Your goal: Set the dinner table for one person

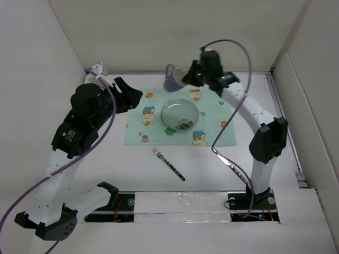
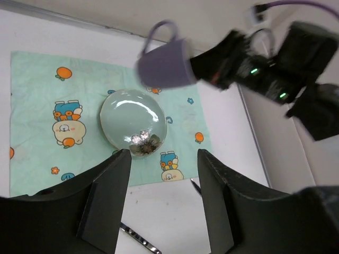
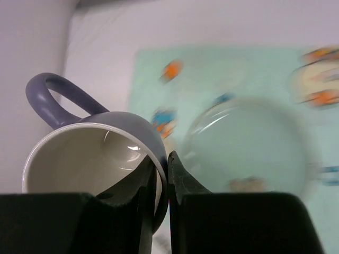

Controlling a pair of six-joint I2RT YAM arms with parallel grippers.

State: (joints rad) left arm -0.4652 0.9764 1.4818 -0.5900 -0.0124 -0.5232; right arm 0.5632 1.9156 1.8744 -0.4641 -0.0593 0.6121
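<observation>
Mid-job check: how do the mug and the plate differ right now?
The mug is purple outside, white inside; the plate is pale green. The mug is pinched by its rim in the right pincer, tipped sideways; the plate lies flat on the placemat, untouched. The mug is deep with a handle; the plate is shallow and wider. Both are round and glossy.
</observation>
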